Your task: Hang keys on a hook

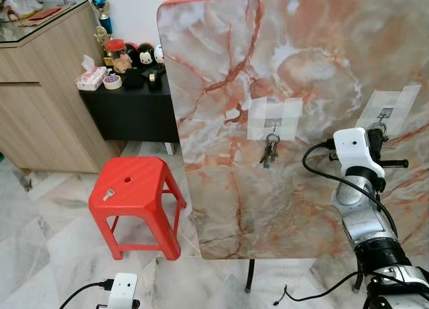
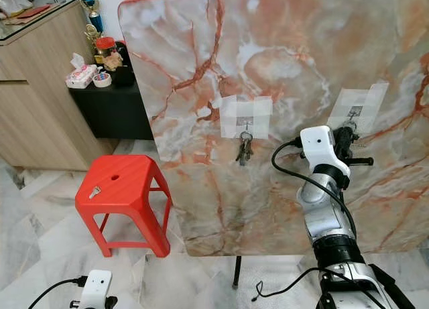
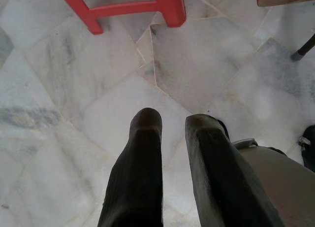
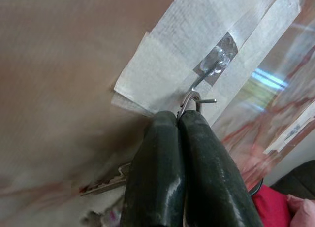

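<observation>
A marble board (image 1: 295, 68) stands upright with two taped metal hooks. The middle hook (image 1: 271, 126) carries a hanging bunch of keys (image 1: 269, 151). My right gripper (image 4: 178, 117) is raised against the board at the right hook (image 4: 216, 62). It is shut on a key ring (image 4: 191, 100), which sits at that hook's tip. I cannot tell whether the ring is over the hook. Its keys (image 4: 106, 183) dangle beside the fingers. The left gripper (image 3: 167, 121) hangs low over the floor, open and holding nothing.
A red plastic stool (image 1: 131, 181) stands left of the board with a single key (image 1: 108, 194) on its seat. Behind it are a black low table (image 1: 131, 104) with small items and a wooden cabinet (image 1: 40, 88). The floor (image 1: 47, 228) is marble tile.
</observation>
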You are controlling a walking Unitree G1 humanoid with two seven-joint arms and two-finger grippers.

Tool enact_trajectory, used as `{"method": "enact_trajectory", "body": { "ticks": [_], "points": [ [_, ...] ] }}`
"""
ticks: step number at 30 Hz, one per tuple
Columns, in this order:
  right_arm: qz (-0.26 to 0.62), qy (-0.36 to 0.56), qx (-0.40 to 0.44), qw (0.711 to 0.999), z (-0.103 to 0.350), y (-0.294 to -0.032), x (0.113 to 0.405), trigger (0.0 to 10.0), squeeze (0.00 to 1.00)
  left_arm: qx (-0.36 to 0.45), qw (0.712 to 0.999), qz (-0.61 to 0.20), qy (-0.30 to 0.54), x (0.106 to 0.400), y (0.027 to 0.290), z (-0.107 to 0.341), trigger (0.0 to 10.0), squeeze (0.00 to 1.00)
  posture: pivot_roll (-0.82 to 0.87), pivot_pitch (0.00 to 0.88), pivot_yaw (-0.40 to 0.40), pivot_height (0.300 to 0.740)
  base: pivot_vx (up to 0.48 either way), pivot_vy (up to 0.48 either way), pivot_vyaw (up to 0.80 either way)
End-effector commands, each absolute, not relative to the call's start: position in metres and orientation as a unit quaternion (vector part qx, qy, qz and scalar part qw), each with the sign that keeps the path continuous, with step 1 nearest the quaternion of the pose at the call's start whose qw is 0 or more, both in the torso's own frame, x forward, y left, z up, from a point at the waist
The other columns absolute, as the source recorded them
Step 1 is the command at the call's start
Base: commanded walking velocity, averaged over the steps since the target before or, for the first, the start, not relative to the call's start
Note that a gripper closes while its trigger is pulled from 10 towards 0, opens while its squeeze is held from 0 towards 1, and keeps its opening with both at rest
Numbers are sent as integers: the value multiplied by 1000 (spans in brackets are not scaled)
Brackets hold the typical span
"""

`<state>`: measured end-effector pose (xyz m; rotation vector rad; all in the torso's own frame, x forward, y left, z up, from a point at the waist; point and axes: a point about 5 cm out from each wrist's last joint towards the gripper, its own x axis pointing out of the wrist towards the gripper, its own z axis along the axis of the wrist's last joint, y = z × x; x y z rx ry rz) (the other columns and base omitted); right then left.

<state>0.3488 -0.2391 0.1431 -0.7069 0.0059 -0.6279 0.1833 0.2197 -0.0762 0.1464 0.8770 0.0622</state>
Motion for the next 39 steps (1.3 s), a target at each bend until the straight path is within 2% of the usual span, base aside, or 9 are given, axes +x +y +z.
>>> {"method": "enact_trajectory", "body": {
  "ticks": [1, 5, 6, 7, 14, 19, 26, 27, 39],
  "points": [
    [-299, 0, -330, 895, 147, -236, 352, 10000, 0, 73, 899, 32, 432, 180, 221, -78, 10000, 0, -50, 0, 38, 740, 0, 0, 0],
    [-294, 3, -321, 901, 145, -235, 352, 10000, 184, 73, 898, 32, 432, 180, 221, -78, 10000, 0, -48, 0, 38, 740, 0, 0, 0],
    [-292, 0, -321, 901, 145, -235, 352, 10000, 557, 74, 898, 32, 432, 181, 222, -77, 10000, 0, -50, 0, 39, 740, 0, 0, 0],
    [-291, -1, -316, 903, 145, -234, 352, 10000, 627, 74, 898, 32, 432, 181, 222, -77, 10000, 0, -51, 0, 39, 740, 0, 0, 0],
    [-281, -17, -304, 910, 145, -231, 352, 10000, 624, 74, 898, 33, 432, 180, 222, -77, 10000, 0, -53, 0, 41, 740, 0, 0, 0],
    [-272, -31, -297, 915, 147, -226, 351, 10000, 859, 74, 898, 33, 432, 180, 222, -77, 10000, 0, -53, 0, 41, 740, 0, 0, 0],
    [-258, -49, -277, 924, 143, -219, 346, 10000, 761, 74, 898, 33, 432, 180, 222, -78, 10000, 0, -53, 0, 38, 740, 0, 0, 0],
    [-248, -54, -274, 928, 140, -215, 342, 10000, 0, 75, 898, 33, 432, 180, 222, -78, 10000, 0, -53, 0, 38, 740, 0, 0, 0],
    [-163, 107, -109, 975, 42, -188, 279, 10000, 0, 76, 898, 32, 432, 181, 222, -77, 10000, 0, -61, 0, 39, 740, 0, 0, 0]
  ]
}}
